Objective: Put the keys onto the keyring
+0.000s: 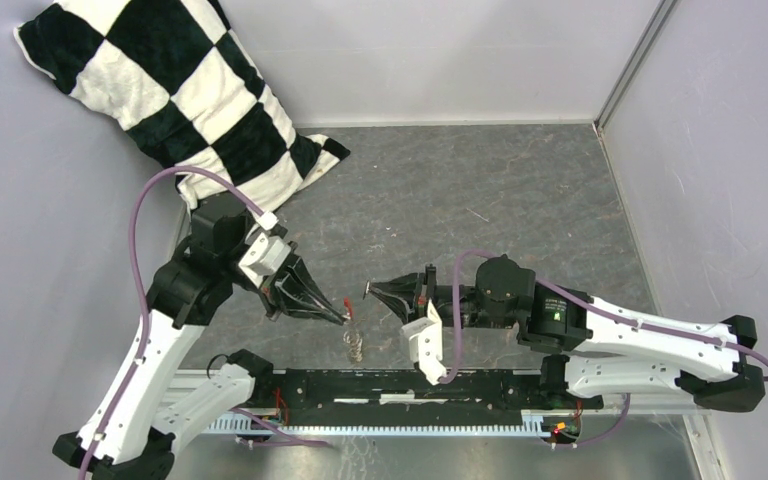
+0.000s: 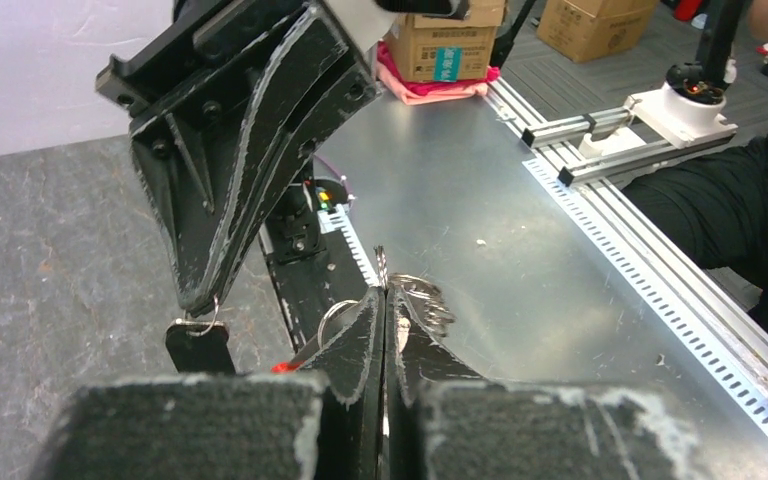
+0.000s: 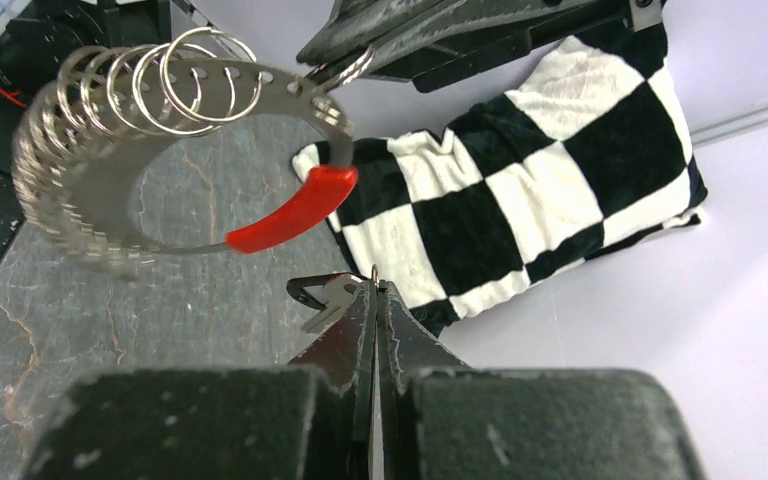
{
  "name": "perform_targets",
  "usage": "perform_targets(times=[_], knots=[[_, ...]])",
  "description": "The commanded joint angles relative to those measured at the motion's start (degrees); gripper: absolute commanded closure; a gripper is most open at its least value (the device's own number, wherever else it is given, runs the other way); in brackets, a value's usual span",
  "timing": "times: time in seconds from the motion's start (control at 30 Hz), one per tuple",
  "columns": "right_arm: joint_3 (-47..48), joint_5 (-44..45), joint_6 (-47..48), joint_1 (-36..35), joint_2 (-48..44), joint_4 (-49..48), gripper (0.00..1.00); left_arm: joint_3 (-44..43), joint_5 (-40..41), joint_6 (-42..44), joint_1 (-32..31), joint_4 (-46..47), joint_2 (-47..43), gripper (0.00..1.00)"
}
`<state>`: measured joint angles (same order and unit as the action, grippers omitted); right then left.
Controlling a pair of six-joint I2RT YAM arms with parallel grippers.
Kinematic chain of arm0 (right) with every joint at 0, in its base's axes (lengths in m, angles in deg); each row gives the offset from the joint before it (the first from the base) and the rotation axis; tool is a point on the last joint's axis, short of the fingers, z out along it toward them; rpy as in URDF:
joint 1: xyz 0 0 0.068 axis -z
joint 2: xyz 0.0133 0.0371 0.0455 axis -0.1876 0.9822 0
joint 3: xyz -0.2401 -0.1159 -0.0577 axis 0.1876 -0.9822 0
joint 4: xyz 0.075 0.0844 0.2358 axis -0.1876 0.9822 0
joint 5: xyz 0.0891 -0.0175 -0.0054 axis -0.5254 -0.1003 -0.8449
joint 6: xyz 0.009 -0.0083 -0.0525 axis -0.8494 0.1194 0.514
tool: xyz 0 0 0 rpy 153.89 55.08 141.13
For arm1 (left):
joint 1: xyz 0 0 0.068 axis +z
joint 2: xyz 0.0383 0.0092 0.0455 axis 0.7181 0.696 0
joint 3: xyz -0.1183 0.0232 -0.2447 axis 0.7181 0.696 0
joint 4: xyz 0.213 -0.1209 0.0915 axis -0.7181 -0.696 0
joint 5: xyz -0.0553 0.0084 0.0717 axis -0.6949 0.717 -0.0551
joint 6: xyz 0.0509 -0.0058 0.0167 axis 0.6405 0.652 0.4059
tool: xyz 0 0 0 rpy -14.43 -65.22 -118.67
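The left claw [image 1: 343, 318] is closed on the keyring [image 1: 354, 342], pinching it at its upper side, so the ring hangs free in the air over the near edge of the desk [image 1: 500, 200], about midway along that edge. From the right wrist the keyring shows as a flat silvery band strung with many small wire loops, with the red tag [image 3: 290, 212] on the side that faces the right claw.

The right claw [image 1: 370, 290] is closed as well. It grips a small wire loop at its very tips, and the key [image 2: 198, 346] dangles from that loop, black head down in the left wrist view. The two claw tips point at each other, near but apart. The key hangs just beside the red tag, not touching it.

The black rail [image 1: 410, 385] runs along the near edge just beside the hanging ring. A pillow [image 1: 175, 95] leans in the far left corner against the wall [image 1: 440, 50], well apart from both claws. Grey desk surface stretches from the claws to the far and right edges, both of which meet walls.
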<state>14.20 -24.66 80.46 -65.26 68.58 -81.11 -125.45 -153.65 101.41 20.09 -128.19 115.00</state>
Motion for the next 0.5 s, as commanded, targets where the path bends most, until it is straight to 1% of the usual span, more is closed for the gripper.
perform_targets(times=[0.0,0.07,0.13,0.2,0.33,0.47], knots=[[1.5,-4.6,0.9,-0.2,-1.0,-3.4,0.99,-4.2,-6.1,-7.8,-1.9,3.8,-0.6,0.98],[2.0,-5.0,0.4,-0.2,-1.7,-3.7,0.99,-6.1,-6.1,-8.4,-3.1,4.6,-0.3,0.98],[2.3,-4.9,-0.4,-0.2,-2.4,-3.7,0.99,-6.8,-6.2,-11.6,-4.4,8.5,-0.2,0.98],[2.3,-4.7,-1.0,-0.2,-3.1,-3.6,0.99,-8.4,-6.2,-12.6,-5.7,10.2,0.3,0.98],[3.0,-4.2,-0.4,-0.2,-3.8,-3.0,0.99,-9.3,-6.2,-12.8,-7.3,10.1,0.7,0.98],[4.0,-6.5,0.2,-0.2,-4.1,-3.7,0.99,-8.8,-6.2,-13.0,-8.0,10.2,0.2,0.98]])
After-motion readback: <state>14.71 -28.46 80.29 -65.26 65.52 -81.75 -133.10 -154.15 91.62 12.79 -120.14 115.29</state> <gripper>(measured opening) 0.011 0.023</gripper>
